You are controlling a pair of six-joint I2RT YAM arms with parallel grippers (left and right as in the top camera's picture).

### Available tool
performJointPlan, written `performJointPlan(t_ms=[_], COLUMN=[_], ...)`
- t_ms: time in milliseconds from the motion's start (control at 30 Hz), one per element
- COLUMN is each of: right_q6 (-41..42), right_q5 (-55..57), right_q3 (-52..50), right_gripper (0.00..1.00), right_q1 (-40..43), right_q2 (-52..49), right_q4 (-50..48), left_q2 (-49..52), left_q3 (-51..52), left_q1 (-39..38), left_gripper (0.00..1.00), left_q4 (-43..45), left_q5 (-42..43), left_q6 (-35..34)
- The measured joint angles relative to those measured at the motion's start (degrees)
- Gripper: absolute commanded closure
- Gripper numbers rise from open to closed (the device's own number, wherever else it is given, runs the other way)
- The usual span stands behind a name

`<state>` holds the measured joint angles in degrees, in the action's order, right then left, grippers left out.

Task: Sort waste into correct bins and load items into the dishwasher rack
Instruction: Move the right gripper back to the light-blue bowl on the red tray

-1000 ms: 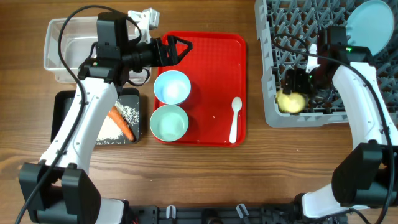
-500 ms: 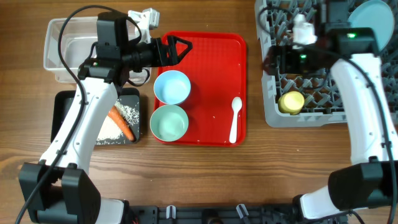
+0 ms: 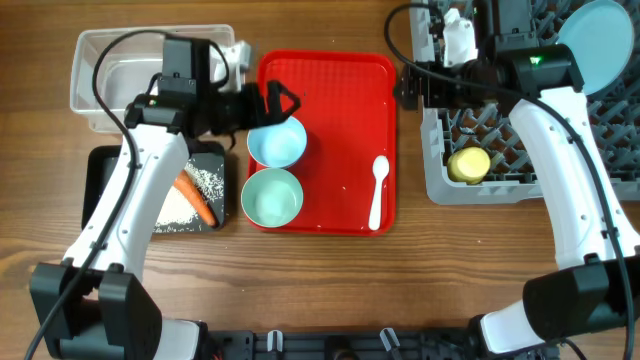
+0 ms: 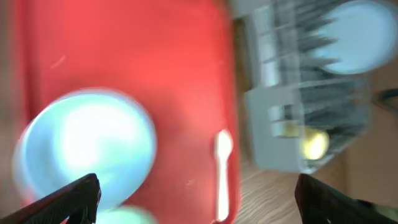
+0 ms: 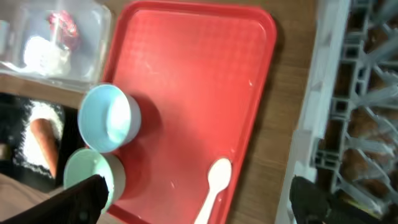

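The left pincer [image 3: 283,105], wide open and empty, has dropped from the upper part of the red tray [image 3: 340,90] to the rim of the light blue bowl [image 3: 277,143]. The right pincer [image 3: 405,90], also spread and empty, has shifted left to the edge of the dishwasher rack [image 3: 500,188], where the yellow cup [image 3: 467,164] stays.

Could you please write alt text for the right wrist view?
A red tray holds a blue bowl, a green bowl and a spoon, framed by the open right gripper. A grey rack stands at right, a carrot at left.
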<state>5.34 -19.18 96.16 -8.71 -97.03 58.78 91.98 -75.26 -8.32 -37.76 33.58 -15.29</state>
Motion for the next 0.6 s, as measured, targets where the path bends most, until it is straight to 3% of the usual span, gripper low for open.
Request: performJointPlan(t_ms=[133, 267, 333, 467, 600], right_q6=[2.6, 11.4, 15.9, 19.5, 20.4], right_q5=[-4.7, -5.9, -3.2, -0.4, 0.8], right_q3=[0.0, 0.0, 0.1, 0.0, 0.0], right_gripper=[0.2, 0.24, 0.31, 0.43, 0.71], right_q1=[-2.3, -12.0, -16.8, -19.8, -19.8], right_q2=[-4.6, -16.4, -21.4, -27.6, -29.4], right_q4=[-9.9, -22.5, -23.3, -21.6, -22.9], left_q2=[-2.9, -16.4, -20.3, -19.9, -18.1], left_q3=[0.0, -1.1, -1.9, -1.9, -1.9], left_q1=[0.2, 2.1, 3.3, 4.2, 4.2], left_gripper=[0.0, 0.0, 0.0, 0.0, 0.0], left_q4=[-9.4, -15.7, -17.9, -19.5, -19.5], left_q5=[-13.5, -27.8, -32.3, -35.6, -36.2], left_q6=[0.2, -2.7, -3.7, -4.3, -4.4])
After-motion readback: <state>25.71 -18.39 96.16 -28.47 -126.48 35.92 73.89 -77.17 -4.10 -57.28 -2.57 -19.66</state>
